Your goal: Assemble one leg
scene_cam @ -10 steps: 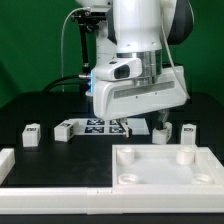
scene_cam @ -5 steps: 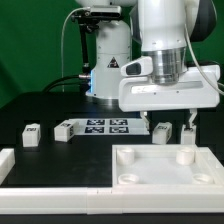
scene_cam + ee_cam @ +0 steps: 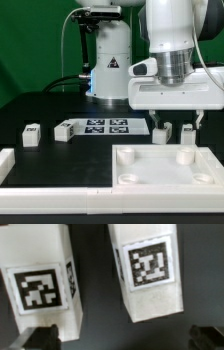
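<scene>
Several white legs with marker tags lie on the black table in the exterior view: two at the left (image 3: 32, 135) (image 3: 64, 130) and two at the right (image 3: 161, 132) (image 3: 187, 131). My gripper (image 3: 177, 121) hangs open just above the two right legs, touching neither. In the wrist view the gripper (image 3: 122, 339) is open and empty, its dark fingertips (image 3: 40, 339) wide apart. Two tagged legs lie side by side below it, one (image 3: 42, 286) beside one fingertip and the other (image 3: 150, 272) between the fingers.
The large white tabletop (image 3: 150, 172) with corner sockets lies at the front right. The marker board (image 3: 105, 126) lies flat between the leg pairs. A white L-shaped rail (image 3: 18, 165) runs along the front left. The robot base (image 3: 105, 60) stands behind.
The arm has moved toward the exterior view's right, from over the marker board to over the two right legs. The gripper stays open.
</scene>
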### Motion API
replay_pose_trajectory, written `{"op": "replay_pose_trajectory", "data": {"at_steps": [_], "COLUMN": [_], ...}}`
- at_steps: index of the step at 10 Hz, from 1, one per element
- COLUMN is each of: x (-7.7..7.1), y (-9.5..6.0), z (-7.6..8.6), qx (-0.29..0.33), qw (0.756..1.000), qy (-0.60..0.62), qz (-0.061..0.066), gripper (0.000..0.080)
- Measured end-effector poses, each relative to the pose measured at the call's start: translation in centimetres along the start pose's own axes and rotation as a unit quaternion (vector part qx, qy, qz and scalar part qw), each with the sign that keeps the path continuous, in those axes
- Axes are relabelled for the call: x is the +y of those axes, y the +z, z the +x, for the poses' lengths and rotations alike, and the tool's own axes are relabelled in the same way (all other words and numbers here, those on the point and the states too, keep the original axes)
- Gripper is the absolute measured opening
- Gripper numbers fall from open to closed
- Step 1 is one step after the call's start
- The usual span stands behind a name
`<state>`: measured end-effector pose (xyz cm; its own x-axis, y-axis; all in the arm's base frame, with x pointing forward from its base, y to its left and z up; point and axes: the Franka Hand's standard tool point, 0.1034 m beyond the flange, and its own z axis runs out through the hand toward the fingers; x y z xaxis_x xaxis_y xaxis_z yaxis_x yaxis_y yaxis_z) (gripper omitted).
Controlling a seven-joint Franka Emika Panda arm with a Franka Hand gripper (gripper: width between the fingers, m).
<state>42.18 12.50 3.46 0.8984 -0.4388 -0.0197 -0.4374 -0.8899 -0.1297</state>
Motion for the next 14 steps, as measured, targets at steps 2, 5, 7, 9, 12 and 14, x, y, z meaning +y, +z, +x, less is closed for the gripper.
{"op": "replay_pose_trajectory", "data": {"at_steps": [2, 5, 7, 9, 12, 14], "x": [1.7, 0.1, -0.6, -1.7, -3.0, -2.9], "y": [-0.2, -0.8, -1.0, -0.2, 1.0, 1.5], "z": [0.0, -1.3, -1.8, -2.1, -2.2, -2.3], "qx": [-0.102, -0.259, -0.347, -0.401, -0.394, -0.393], "qw": [0.994, 0.964, 0.936, 0.914, 0.917, 0.917], "qy": [-0.044, -0.051, -0.045, -0.022, -0.006, -0.015], "qz": [-0.012, -0.021, -0.030, -0.051, -0.064, -0.060], "gripper": [0.0649, 0.0649, 0.0649, 0.0649, 0.0649, 0.0649]}}
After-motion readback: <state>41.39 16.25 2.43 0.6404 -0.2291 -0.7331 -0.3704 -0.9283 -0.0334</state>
